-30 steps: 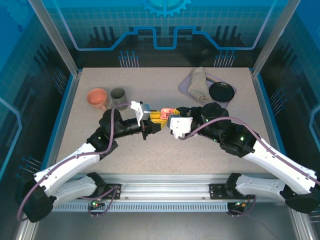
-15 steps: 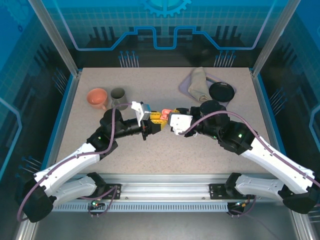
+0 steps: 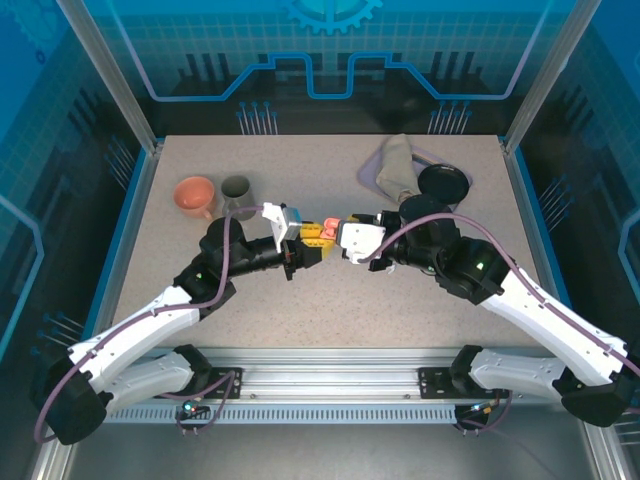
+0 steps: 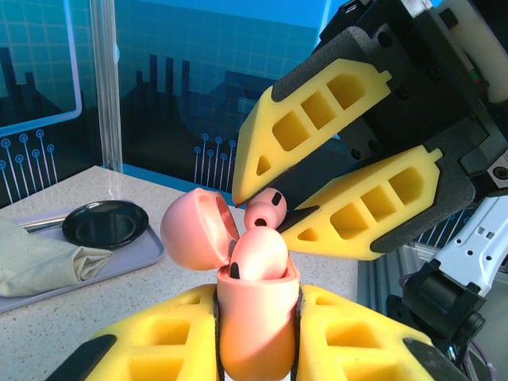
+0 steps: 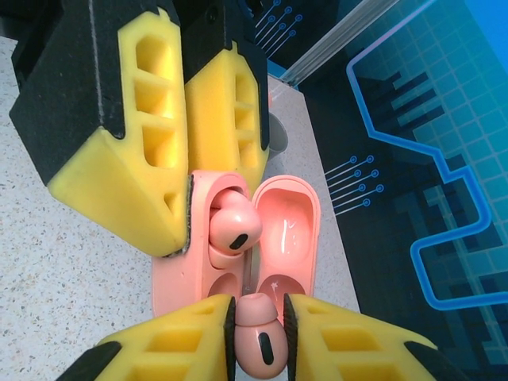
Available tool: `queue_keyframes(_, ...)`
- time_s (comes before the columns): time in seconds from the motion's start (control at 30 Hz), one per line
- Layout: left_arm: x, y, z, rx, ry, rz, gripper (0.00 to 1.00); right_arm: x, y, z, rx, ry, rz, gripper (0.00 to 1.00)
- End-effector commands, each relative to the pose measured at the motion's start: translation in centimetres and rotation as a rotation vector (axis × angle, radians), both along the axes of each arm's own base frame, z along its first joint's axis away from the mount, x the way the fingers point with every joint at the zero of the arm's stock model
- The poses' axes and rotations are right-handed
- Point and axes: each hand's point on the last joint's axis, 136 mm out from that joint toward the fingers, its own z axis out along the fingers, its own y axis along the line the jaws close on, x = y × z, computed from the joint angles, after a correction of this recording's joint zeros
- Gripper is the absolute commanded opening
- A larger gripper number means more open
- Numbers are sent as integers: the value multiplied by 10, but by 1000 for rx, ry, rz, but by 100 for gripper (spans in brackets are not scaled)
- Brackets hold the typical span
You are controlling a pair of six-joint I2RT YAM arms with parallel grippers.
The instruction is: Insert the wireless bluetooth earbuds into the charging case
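Note:
A salmon-pink charging case stands with its lid swung open, and my left gripper is shut on its body. One pink earbud sits in a slot of the case. My right gripper is shut on a second pink earbud, held just above the case's empty slot. In the left wrist view that earbud hangs right over the case between the yellow fingers. From above, the two grippers meet around the case mid-table.
A salmon mug and a dark cup stand at the back left. At the back right a grey tray carries a folded cloth and a black round dish.
My right gripper has barely moved with the earbud, staying over the open case. The left gripper and case have held still.

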Motion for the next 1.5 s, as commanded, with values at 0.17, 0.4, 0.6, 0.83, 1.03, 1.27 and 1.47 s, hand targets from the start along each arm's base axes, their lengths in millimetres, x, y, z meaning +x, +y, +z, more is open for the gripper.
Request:
queue_keyframes(0.17,-7,-3,26,-62,-97,-26,0,-8,9,7,38,58,60,28)
queue_keyframes(0.4,-7,-2,25,-61,-96,-25,0,-11,10,14,53,57,75,31)
queue_keyframes(0.6,-6,-2,24,-61,-97,-22,0,-15,9,30,110,62,84,39)
queue_keyframes(0.83,-6,-1,24,-67,-97,-13,0,-23,-2,62,209,51,83,52)
queue_keyframes(1.03,-6,0,24,-74,-99,-6,0,-17,-28,84,326,64,-6,63)
queue_keyframes(1.27,-6,1,28,-87,-106,-7,0,13,-64,84,494,214,-206,71)
queue_keyframes(1.47,-9,2,32,-104,-117,-13,0,32,-70,64,622,446,-292,74)
